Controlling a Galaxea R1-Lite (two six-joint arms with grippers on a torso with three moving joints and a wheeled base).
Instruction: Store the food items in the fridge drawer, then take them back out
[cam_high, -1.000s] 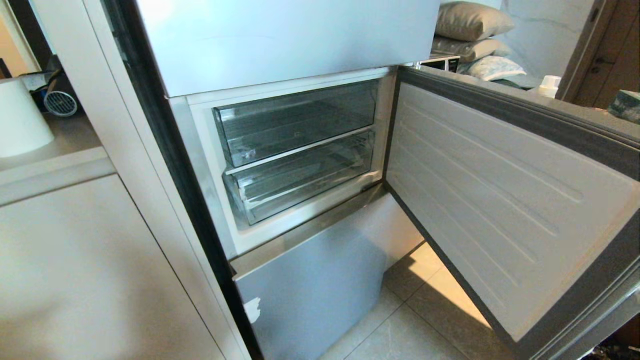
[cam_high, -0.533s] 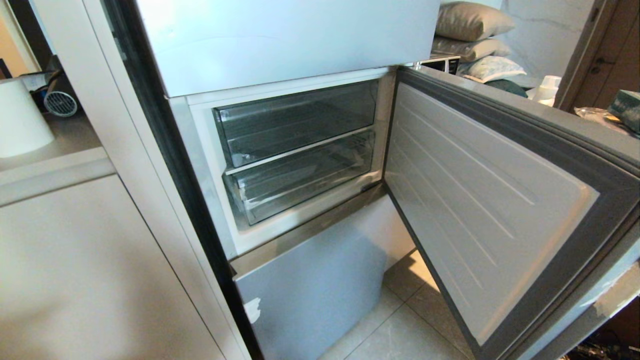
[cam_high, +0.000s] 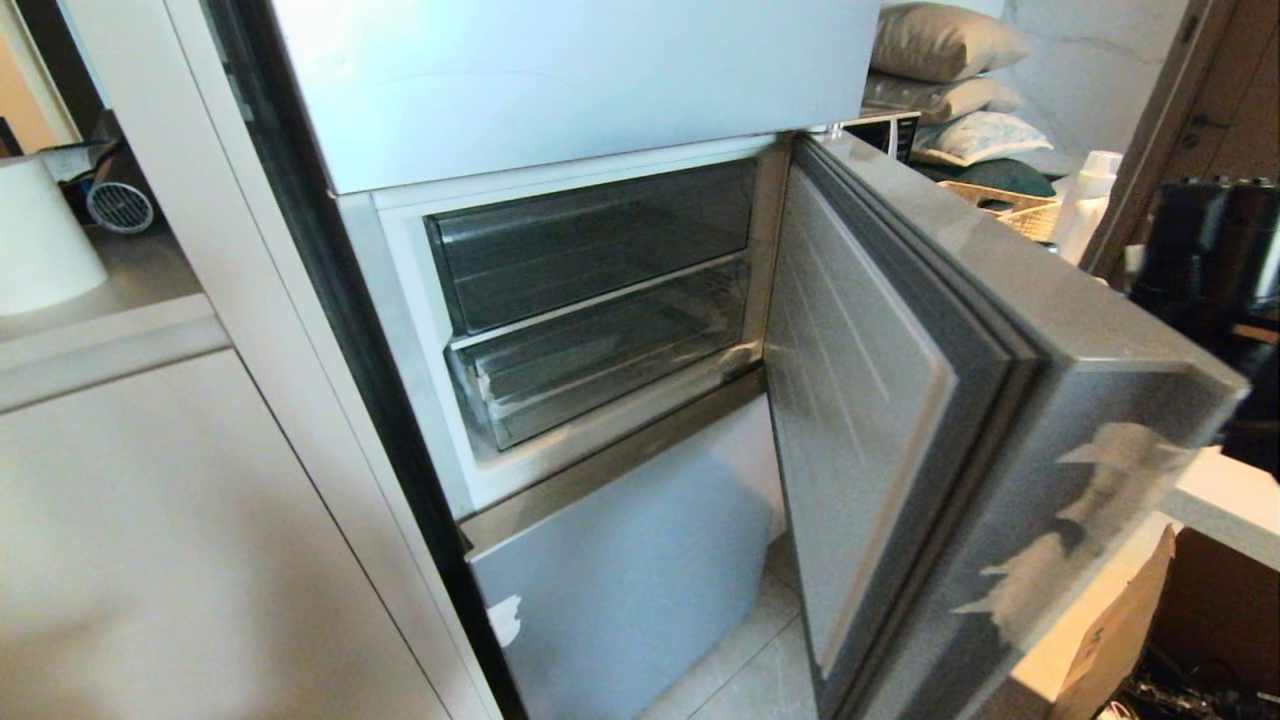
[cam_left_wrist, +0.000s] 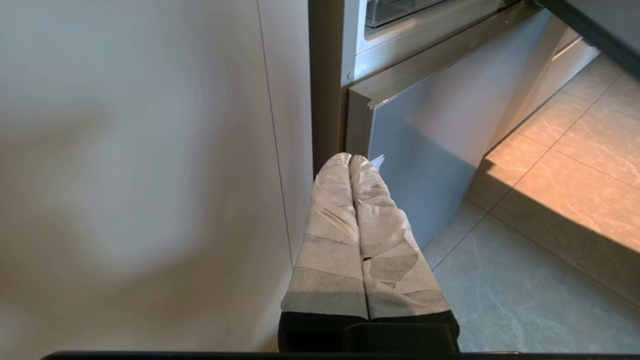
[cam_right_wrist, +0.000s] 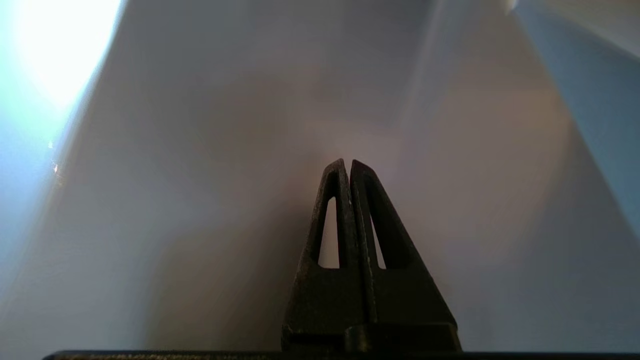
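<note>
Clear plastic fridge drawer (cam_high: 610, 375) pushed in, fridge door (cam_high: 900, 400) half-swung. Right gripper (cam_right_wrist: 348, 162) pinched together, empty, against grey panel. Left gripper (cam_left_wrist: 350, 157) likewise closed, empty, parked low.

Clear ribbed fridge drawer (cam_high: 610, 365), pushed in, beneath slightly taller drawer (cam_high: 595, 245)

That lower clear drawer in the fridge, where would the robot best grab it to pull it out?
Probably by the stepped front lip of the lower clear drawer, coming straight in from the front, since it sits pushed in with only its front edge facing out. The half-swung fridge door crowds the right side, so an approach from front-left looks freer. Both the left gripper and right gripper are shut, so one must open first.
</note>
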